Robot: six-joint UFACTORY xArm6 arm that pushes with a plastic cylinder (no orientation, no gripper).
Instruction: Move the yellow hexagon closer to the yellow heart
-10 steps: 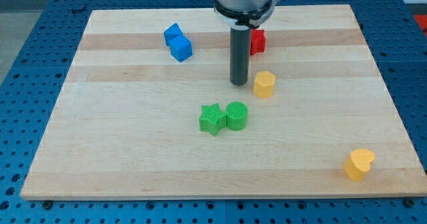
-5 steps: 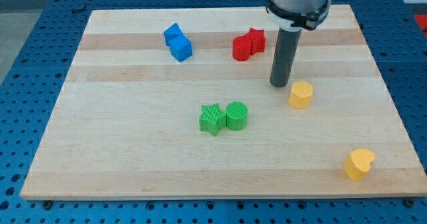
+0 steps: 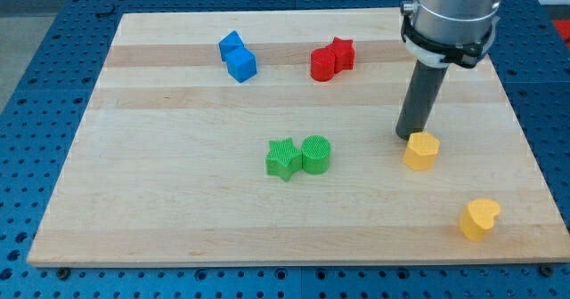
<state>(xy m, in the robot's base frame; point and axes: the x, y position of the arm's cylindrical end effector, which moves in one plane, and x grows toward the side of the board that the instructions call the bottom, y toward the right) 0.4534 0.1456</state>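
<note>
The yellow hexagon (image 3: 421,150) lies on the wooden board (image 3: 178,201) right of centre. My tip (image 3: 409,137) touches its upper left side. The yellow heart (image 3: 479,218) lies near the board's bottom right corner, down and to the right of the hexagon, with a gap between them.
A green star (image 3: 282,158) and a green cylinder (image 3: 315,154) sit together at the board's centre. Two blue blocks (image 3: 237,56) lie at the upper left. A red cylinder (image 3: 322,65) and a red star (image 3: 341,53) lie at the top centre.
My tip has moved right and down, pushing the yellow hexagon right and down toward the yellow heart. The other blocks have not moved.
</note>
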